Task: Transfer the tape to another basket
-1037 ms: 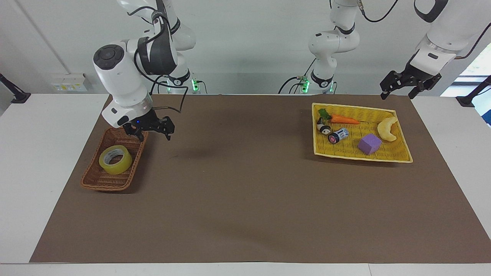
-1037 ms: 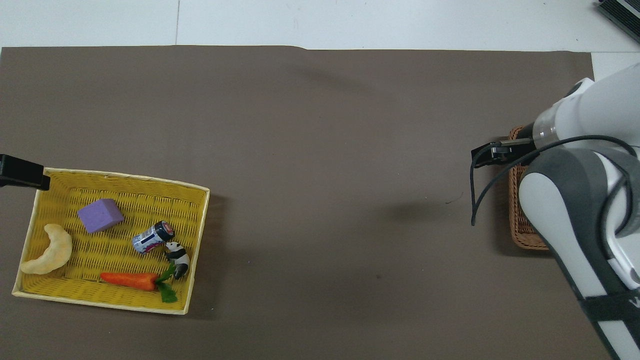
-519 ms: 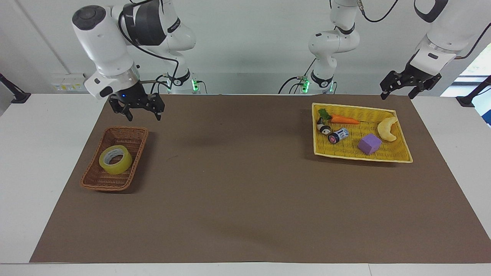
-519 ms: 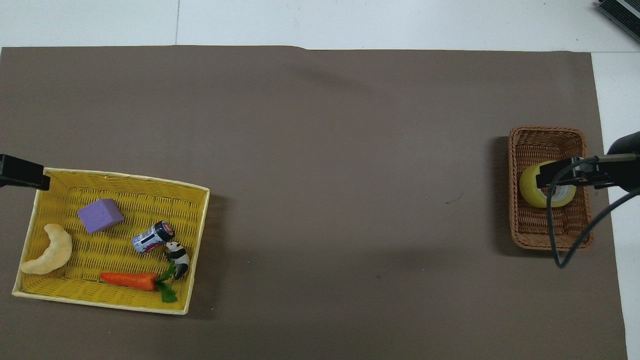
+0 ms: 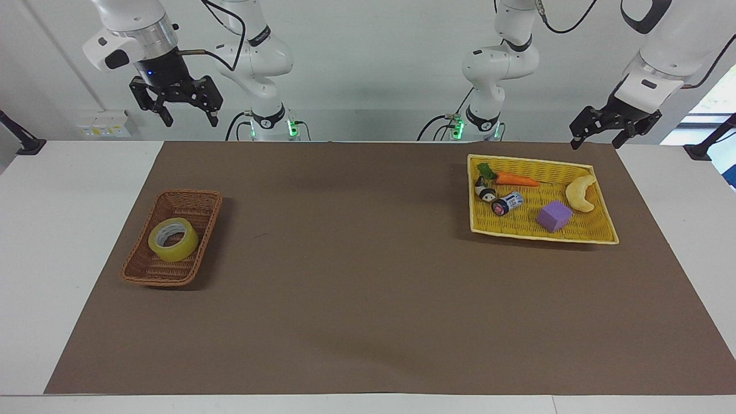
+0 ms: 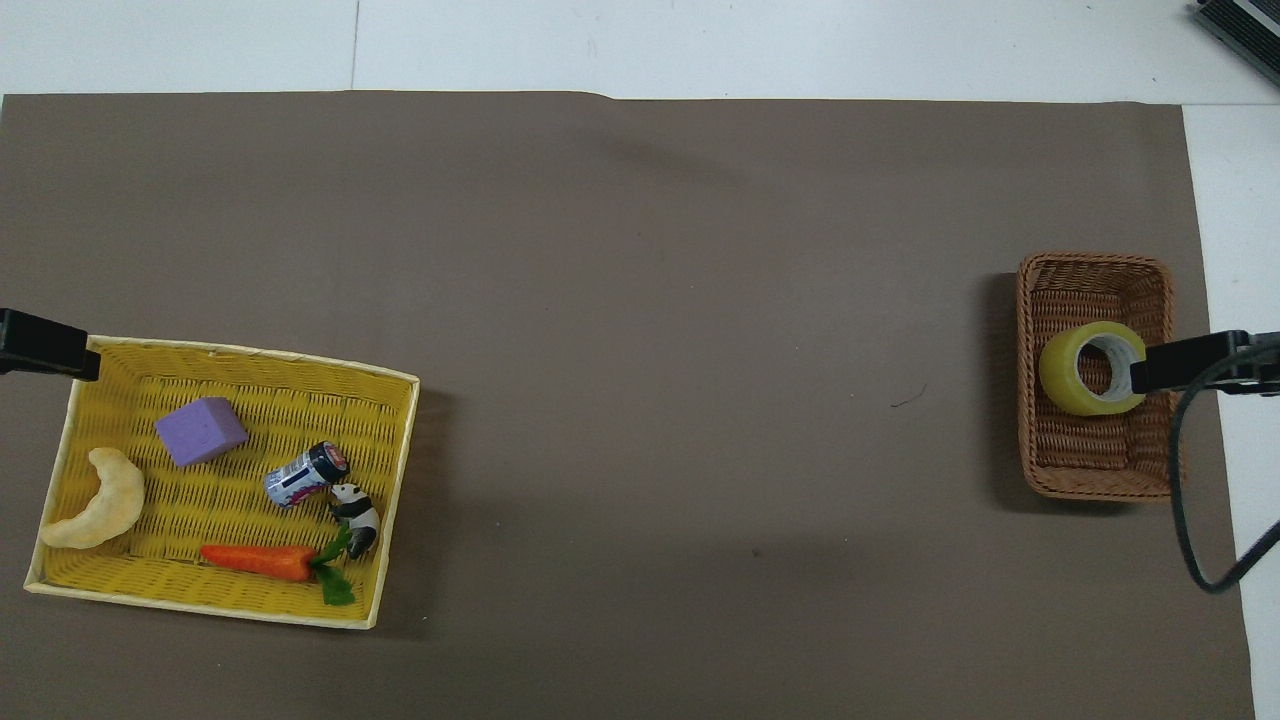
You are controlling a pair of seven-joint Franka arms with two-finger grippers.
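Note:
The tape (image 5: pixel 173 239), a yellow roll with a pale core, lies flat in the brown wicker basket (image 5: pixel 150 279) at the right arm's end of the table; the overhead view shows the same tape (image 6: pixel 1068 372) in the basket (image 6: pixel 1095 262). My right gripper (image 5: pixel 191 122) hangs open and empty, high above the table edge by that basket, well apart from the tape. One of its fingers (image 6: pixel 1185 363) overlaps the tape's rim in the overhead view only. My left gripper (image 5: pixel 596 144) waits open and empty above the edge of the yellow tray-basket (image 5: pixel 601 238).
The yellow tray-basket (image 6: pixel 240 352) holds a carrot (image 5: pixel 516 180), a panda figure (image 5: pixel 486 192), a small can (image 5: pixel 507 203), a purple block (image 5: pixel 554 215) and a pale crescent toy (image 5: pixel 581 192). A brown mat (image 5: pixel 356 276) covers the table between the two baskets.
My right gripper has risen from just above the brown basket to high over the table edge, still open and empty. The tape has stayed in the basket. The left arm has not moved.

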